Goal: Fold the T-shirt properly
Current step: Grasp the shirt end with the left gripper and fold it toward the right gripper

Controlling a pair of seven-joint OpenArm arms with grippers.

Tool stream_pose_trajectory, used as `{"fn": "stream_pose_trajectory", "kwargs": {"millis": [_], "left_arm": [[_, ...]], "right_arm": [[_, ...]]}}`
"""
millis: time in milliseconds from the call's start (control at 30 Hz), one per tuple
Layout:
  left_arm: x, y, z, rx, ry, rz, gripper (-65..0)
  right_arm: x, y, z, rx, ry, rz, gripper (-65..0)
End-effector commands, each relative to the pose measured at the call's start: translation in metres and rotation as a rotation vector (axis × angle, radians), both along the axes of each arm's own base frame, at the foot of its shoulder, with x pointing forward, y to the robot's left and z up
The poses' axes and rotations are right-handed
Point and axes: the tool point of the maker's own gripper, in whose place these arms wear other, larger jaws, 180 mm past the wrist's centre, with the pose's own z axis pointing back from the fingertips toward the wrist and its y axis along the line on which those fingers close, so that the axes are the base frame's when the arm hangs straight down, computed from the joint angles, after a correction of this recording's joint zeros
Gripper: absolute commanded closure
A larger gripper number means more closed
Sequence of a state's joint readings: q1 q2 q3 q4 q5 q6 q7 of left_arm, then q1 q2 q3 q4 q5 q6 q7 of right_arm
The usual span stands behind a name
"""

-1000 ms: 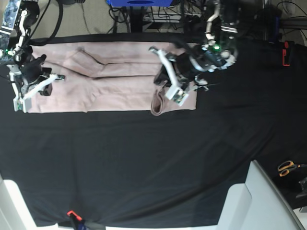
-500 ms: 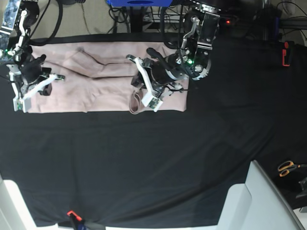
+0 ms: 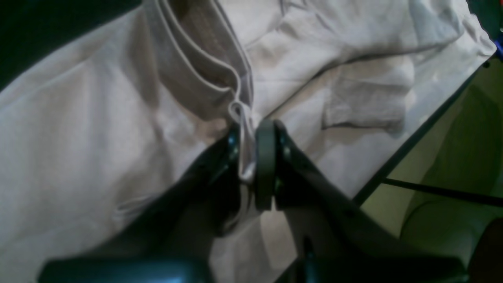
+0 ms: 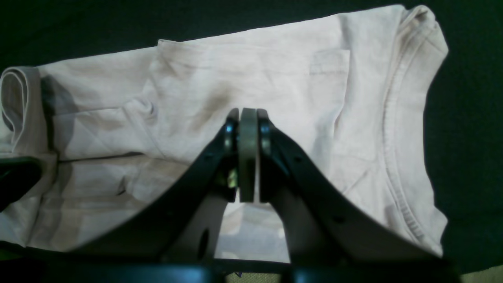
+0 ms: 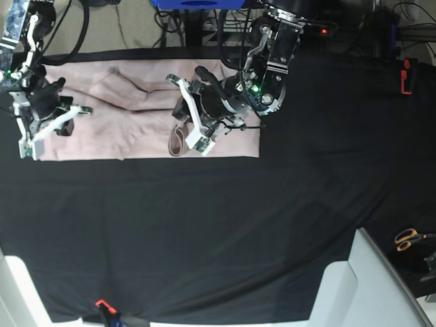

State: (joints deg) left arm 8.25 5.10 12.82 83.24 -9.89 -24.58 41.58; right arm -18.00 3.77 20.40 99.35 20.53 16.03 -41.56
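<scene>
The pale pink T-shirt (image 5: 129, 126) lies as a long strip along the table's far edge. My left gripper (image 5: 193, 131) is shut on a fold of the shirt's edge (image 3: 244, 157) and holds it lifted above the shirt's middle, so the right end is doubled over. The shirt (image 3: 98, 137) fills the left wrist view. My right gripper (image 5: 42, 131) hangs over the shirt's left end. In the right wrist view the right gripper (image 4: 247, 157) is shut with nothing between its pads, above the shirt (image 4: 243, 70), whose collar (image 4: 393, 118) lies to the right.
The black table covering (image 5: 204, 225) spreads under everything. Orange-handled scissors (image 5: 409, 238) lie at the right edge. A white object (image 5: 361, 286) stands at the near right. A red clamp (image 5: 407, 75) sits at the far right. The table's far edge (image 3: 412, 141) runs close behind the shirt.
My left gripper has moved left across the shirt, carrying the held edge with it, so the shirt's right end has folded over and the strip is shorter. My right arm has not moved.
</scene>
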Motion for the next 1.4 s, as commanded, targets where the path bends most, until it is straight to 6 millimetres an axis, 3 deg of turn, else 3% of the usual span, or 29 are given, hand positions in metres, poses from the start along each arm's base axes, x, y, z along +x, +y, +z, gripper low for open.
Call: {"fn": "stream_pose_trajectory", "kwargs": {"millis": [0, 400, 1067, 1233, 1367], "left_arm": [[0.013, -0.009, 0.015, -0.046, -0.044, 0.006, 0.0], [0.026, -0.007, 0.019, -0.032, -0.055, 0.053, 0.0], [0.023, -0.009, 0.015, -0.030, -0.039, 0.047, 0.0], [0.018, -0.018, 0.009, -0.024, -0.022, 0.012, -29.0], [0.008, -0.035, 0.012, -0.030, -0.029, -0.050, -40.5]], "right_arm": [[0.007, -0.003, 0.009, -0.010, -0.038, 0.005, -0.2], [0.007, -0.003, 0.009, -0.011, -0.038, 0.006, -0.2], [0.007, -0.003, 0.010, -0.010, -0.039, 0.006, -0.2], [0.007, -0.003, 0.010, -0.010, -0.039, 0.006, -0.2], [0.007, -0.003, 0.009, -0.010, -0.037, 0.006, -0.2]]}}
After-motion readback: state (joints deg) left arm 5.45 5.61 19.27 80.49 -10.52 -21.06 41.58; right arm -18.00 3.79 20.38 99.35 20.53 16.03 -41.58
